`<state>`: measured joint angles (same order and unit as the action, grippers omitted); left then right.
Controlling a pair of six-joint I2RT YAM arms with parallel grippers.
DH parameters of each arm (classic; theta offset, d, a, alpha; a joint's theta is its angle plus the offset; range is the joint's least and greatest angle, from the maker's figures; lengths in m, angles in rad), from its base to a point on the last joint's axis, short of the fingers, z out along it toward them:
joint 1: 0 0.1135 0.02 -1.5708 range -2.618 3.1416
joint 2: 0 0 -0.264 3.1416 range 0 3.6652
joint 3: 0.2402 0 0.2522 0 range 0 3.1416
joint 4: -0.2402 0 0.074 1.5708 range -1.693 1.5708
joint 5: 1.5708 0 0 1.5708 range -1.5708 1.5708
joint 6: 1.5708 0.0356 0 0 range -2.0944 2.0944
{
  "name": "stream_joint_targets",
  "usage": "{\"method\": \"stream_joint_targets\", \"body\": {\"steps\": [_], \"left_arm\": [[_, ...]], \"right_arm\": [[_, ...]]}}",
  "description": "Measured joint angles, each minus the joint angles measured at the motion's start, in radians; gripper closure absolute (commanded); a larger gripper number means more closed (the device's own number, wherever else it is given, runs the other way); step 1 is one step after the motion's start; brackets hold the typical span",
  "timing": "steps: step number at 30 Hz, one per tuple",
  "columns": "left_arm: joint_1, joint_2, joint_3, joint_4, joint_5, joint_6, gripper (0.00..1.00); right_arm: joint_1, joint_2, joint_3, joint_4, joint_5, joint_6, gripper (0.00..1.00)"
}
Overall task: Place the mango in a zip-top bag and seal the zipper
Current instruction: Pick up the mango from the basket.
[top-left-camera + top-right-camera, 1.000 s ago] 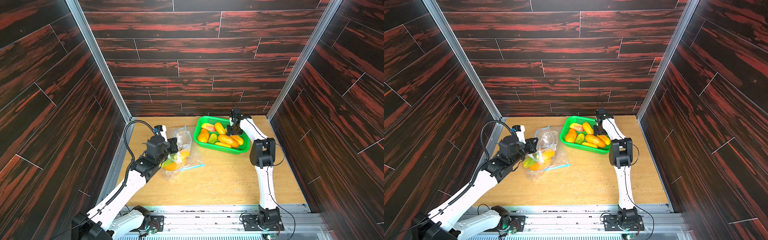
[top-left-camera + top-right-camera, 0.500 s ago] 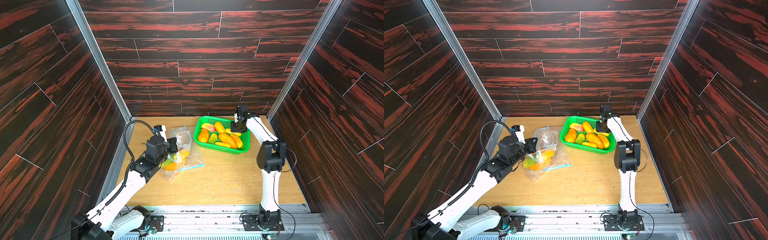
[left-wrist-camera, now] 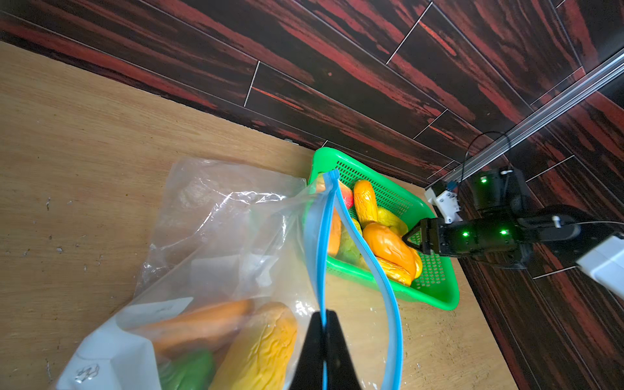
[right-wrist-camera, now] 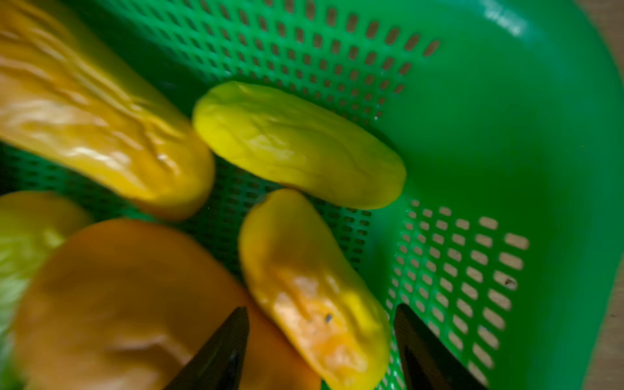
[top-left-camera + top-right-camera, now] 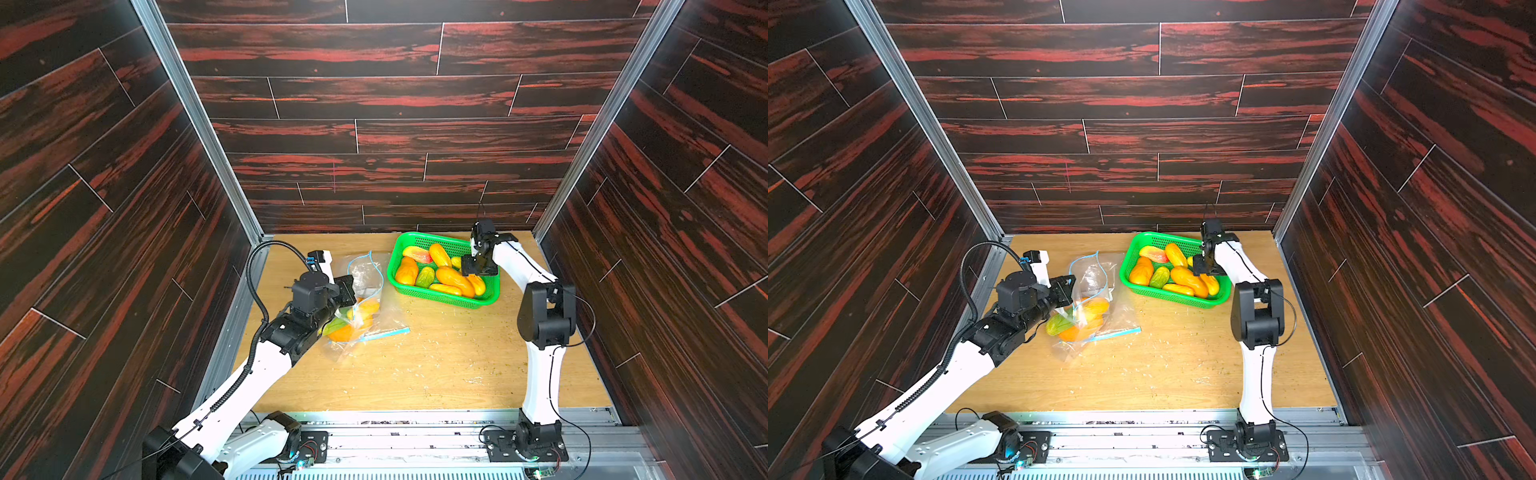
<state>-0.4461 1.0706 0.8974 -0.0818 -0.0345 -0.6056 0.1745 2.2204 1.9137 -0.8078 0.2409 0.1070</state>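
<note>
A wrinkled, oblong yellow-orange mango [image 4: 314, 290] lies in the perforated green plastic basket [image 4: 506, 118], flanked by the wide-spread jaws of the right gripper [image 4: 320, 307]. The left gripper [image 3: 324, 315] pinches the blue zipper [image 3: 319, 253] of the clear, crinkly bag [image 3: 219, 236]. The writing on its white label [image 3: 101, 358] is unreadable.

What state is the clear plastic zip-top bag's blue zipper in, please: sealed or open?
Open. In the left wrist view the two blue zipper strips of the clear plastic zip-top bag bow apart; the left gripper pinches one.
</note>
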Motion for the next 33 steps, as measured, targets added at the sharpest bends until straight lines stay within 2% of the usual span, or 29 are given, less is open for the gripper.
{"method": "stream_joint_targets", "body": {"steps": [8,23,25,30,33], "left_arm": [[0.000,0.000,0.000,0.000,0.000,0.000,1.00],[0.000,0.000,0.000,0.000,0.000,0.000,1.00],[0.000,0.000,0.000,0.000,0.000,0.000,1.00],[0.000,0.000,-0.004,0.005,0.000,0.000,1.00],[0.000,0.000,-0.013,0.007,-0.001,0.000,1.00]], "right_arm": [[-0.002,0.087,0.105,-0.027,-0.026,-0.026,0.19],[-0.002,0.138,0.144,-0.093,-0.082,-0.006,0.16],[0.000,0.144,0.151,-0.106,-0.072,0.000,0.19],[0.005,0.151,0.154,-0.115,-0.054,0.008,0.41],[0.010,0.151,0.154,-0.123,-0.053,0.008,0.50]]}}
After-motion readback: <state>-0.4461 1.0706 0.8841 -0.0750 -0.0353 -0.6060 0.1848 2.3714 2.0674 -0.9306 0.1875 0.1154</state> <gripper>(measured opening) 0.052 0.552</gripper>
